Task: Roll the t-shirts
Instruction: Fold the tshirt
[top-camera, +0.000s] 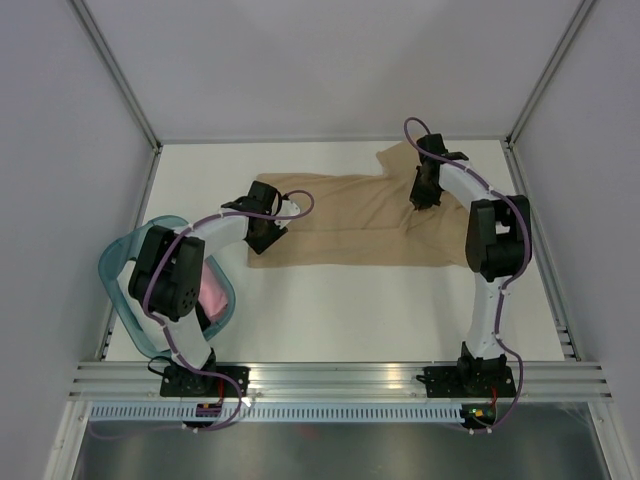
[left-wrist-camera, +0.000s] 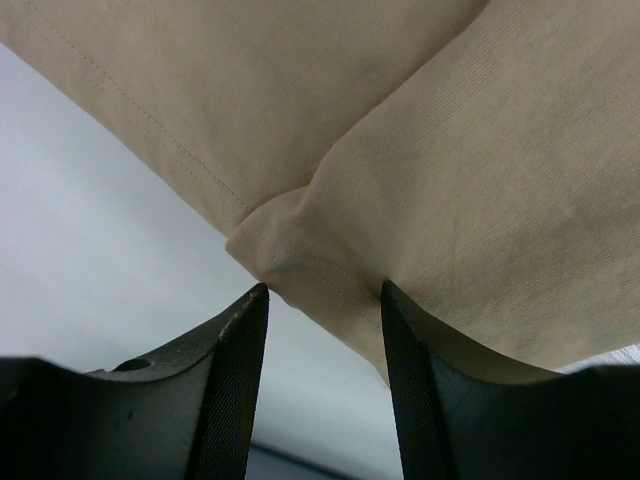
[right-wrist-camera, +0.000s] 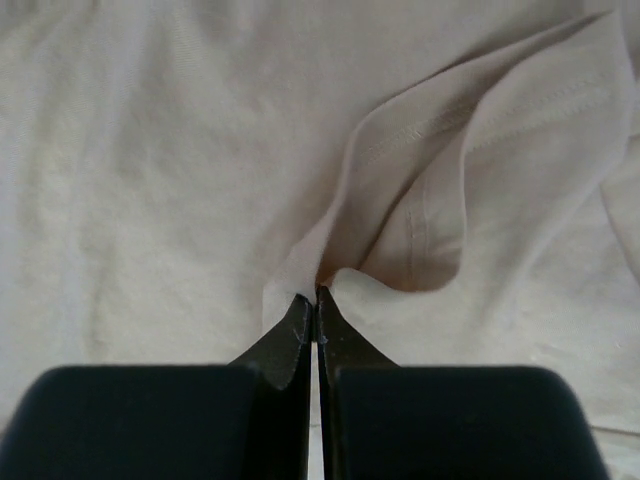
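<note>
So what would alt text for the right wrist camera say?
The right gripper, jaws closed, pinches a raised fold of a tan t-shirt, whose wrinkled fabric fills the whole view.

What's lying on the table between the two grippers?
Only the tan t-shirt, spanning from the left gripper to the right gripper, per the top view.

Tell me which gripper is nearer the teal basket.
Left. The left gripper sits at the tan t-shirt's left edge, just right of the teal basket; the right gripper pinches a fold in the shirt's right part, well away from it.
</note>
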